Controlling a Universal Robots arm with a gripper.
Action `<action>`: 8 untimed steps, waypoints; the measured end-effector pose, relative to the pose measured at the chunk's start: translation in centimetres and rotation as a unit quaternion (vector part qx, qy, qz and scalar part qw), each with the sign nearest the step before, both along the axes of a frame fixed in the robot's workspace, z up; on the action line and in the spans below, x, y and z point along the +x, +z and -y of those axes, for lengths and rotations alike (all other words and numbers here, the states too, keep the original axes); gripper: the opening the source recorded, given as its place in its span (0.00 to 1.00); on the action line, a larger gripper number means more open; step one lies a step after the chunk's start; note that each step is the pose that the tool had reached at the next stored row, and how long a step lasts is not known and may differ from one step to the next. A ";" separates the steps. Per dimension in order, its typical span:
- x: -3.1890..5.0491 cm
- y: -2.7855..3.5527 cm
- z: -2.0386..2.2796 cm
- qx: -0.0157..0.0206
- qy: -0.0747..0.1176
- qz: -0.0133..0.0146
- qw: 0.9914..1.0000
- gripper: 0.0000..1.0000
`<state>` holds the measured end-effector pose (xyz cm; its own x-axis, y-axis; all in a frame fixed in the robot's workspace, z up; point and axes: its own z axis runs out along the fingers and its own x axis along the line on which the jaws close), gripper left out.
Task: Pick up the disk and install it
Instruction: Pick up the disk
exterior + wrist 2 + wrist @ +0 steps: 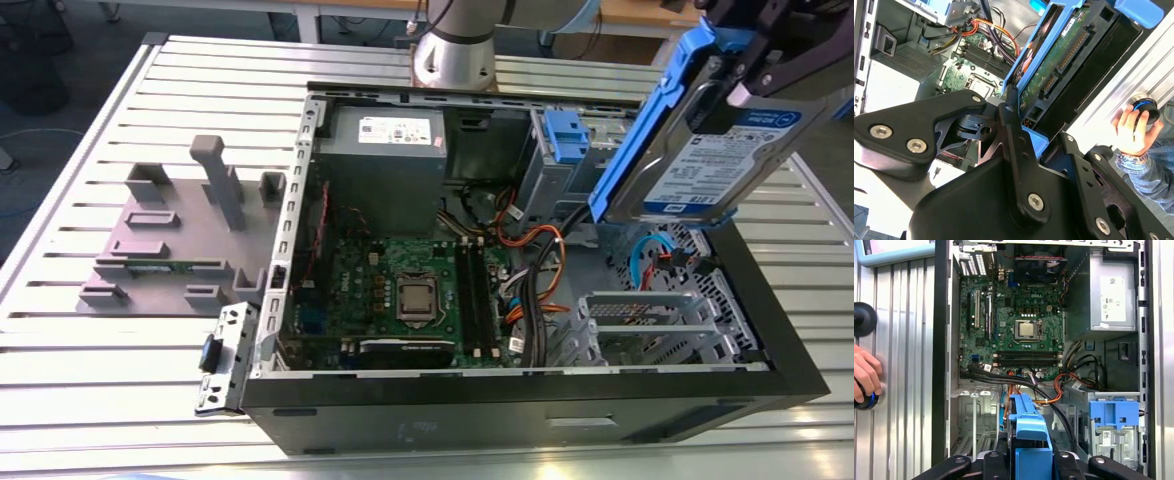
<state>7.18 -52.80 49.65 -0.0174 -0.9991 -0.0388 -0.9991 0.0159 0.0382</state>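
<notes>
The tool (1019, 150) grips the disk (707, 140), held edge-up with its long axis steeply tilted, above the open computer case (787, 350) toward the exterior view's right.

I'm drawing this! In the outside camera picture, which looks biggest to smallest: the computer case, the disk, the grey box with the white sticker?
1. Computer case
2. Disk, though it sits nearer the camera, held up by the claw
3. Grey box, looking close to the disk's size

Open computer case (534, 400) lies on the worktop (107, 370); fixture block (174, 240) sits on the worktop at the exterior view's left of the case. Inside the case: motherboard (400, 290), power supply (384, 160) behind it. The disk (707, 140) hangs above the case's right side in that view.
</notes>
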 end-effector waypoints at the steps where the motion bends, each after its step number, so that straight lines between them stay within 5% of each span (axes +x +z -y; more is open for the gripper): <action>1: 0.00 0.00 0.02 0.000 0.000 0.000 1.000 0.37; 8: 0.00 0.00 0.18 0.000 0.000 0.000 1.000 0.37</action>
<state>7.18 -52.98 49.65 -0.0174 -0.9991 -0.0386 -0.9991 0.0159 0.0382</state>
